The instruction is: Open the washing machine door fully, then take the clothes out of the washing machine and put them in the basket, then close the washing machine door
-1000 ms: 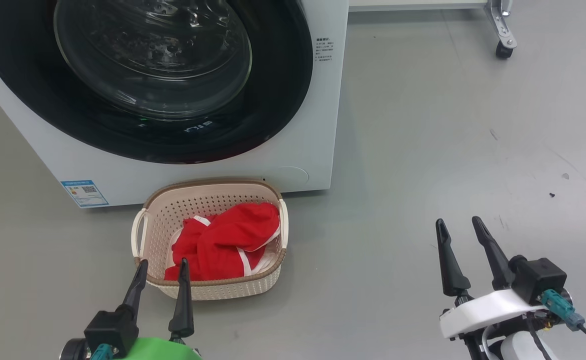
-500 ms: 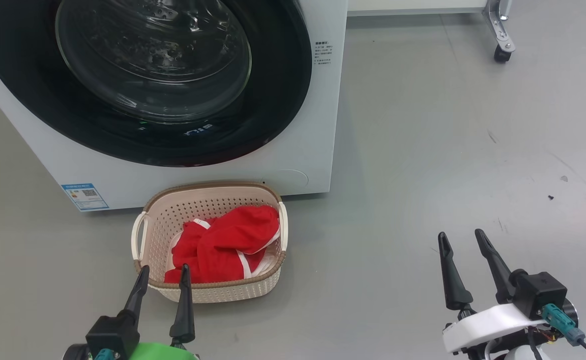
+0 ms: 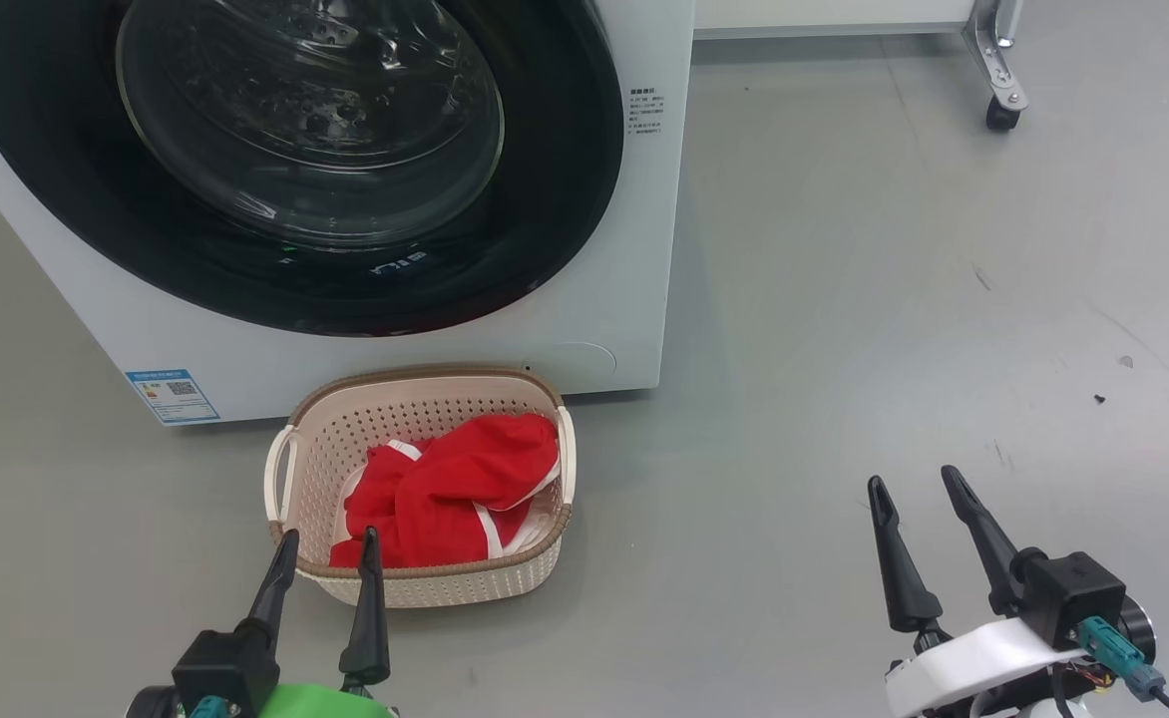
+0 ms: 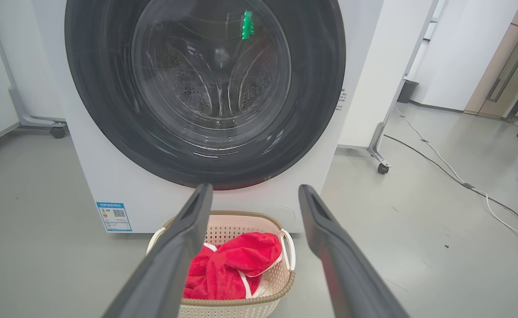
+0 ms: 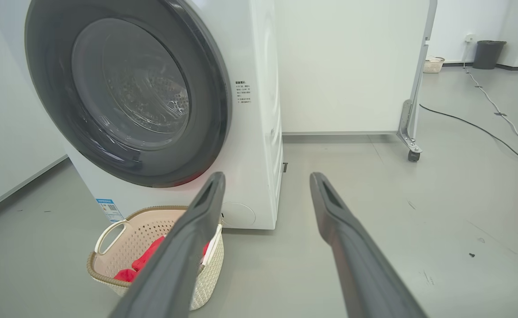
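The white washing machine [image 3: 604,299] stands ahead with its round black-rimmed door [image 3: 295,170] shut flat against the front; through the glass I see a steel drum. On the floor before it sits the cream basket [image 3: 425,588] holding red clothes [image 3: 445,489] with white trim. My left gripper [image 3: 330,538] is open and empty, its fingertips just short of the basket's near rim. My right gripper [image 3: 912,481] is open and empty over bare floor to the right. In the wrist views the door [image 4: 206,88] [image 5: 128,92], basket [image 4: 241,304] [image 5: 108,274] and clothes [image 4: 237,265] [image 5: 146,258] lie ahead.
A white panel on a wheeled metal foot [image 3: 998,70] stands at the back right. Cables [image 4: 462,181] run across the grey floor at the far right. A dark bin [image 5: 489,53] and a small basket [image 5: 433,65] stand by the far wall.
The whole head picture has shifted slightly downward, so the camera moved. My right gripper sits a little lower in view. The basket, clothes and door look unchanged.
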